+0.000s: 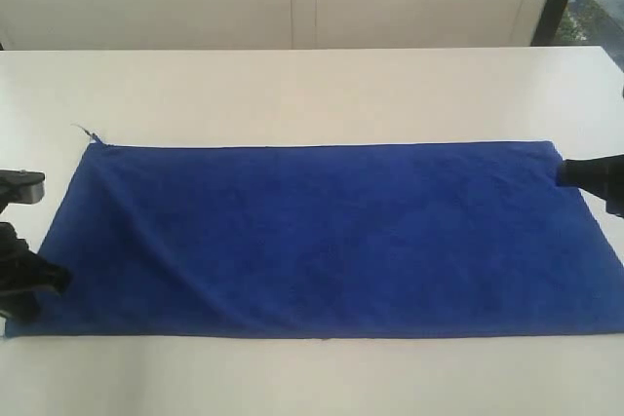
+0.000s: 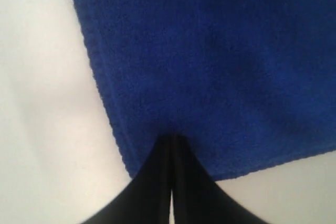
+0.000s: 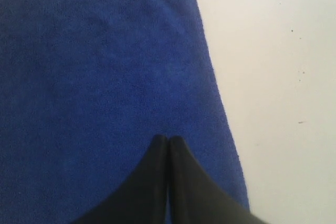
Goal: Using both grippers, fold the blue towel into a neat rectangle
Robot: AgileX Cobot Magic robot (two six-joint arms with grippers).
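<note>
A deep royal-blue terry-cloth towel (image 1: 331,241) lies spread flat on the white tabletop (image 1: 292,94), its long sides running left to right, with a loose thread (image 1: 86,132) at its far left corner. The black left gripper (image 2: 171,138) sits over the towel's left edge by the near corner, fingers pressed together. The black right gripper (image 3: 167,139) sits at the right edge near the far corner, fingers likewise together. Whether either tip pinches cloth is unclear.
</note>
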